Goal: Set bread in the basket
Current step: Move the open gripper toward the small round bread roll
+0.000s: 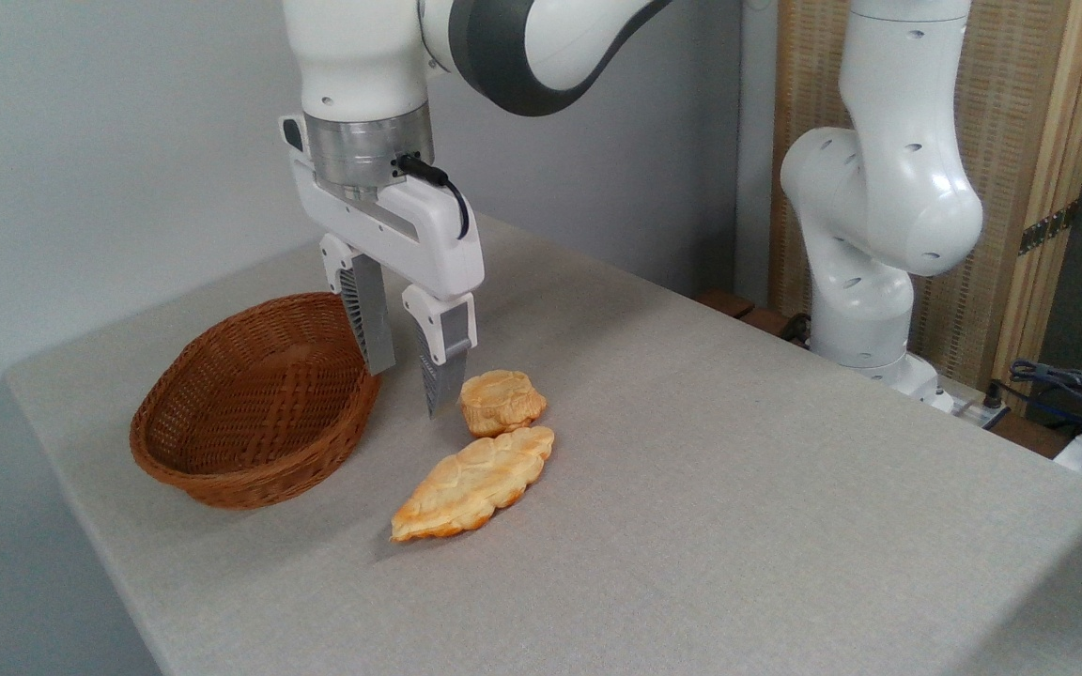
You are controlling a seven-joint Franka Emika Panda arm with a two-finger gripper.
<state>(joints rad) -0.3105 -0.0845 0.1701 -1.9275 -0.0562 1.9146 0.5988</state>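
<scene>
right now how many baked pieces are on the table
2. The small round golden-tan bun sits right of the brown woven wicker basket, beside the open fingers. The longer flat leaf-shaped pastry lies just in front, touching it. The basket looks empty.

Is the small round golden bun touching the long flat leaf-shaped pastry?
Cannot tell. In the camera view the small round golden bun meets the long flat leaf-shaped pastry with no gap showing, but one may just overlap the other.

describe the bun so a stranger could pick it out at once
Start at the wicker basket on the table's left. Just right of it, beside the open gripper, lie two golden breads. The bun is the farther, small, round, thick one, not the long flat pastry.
</scene>
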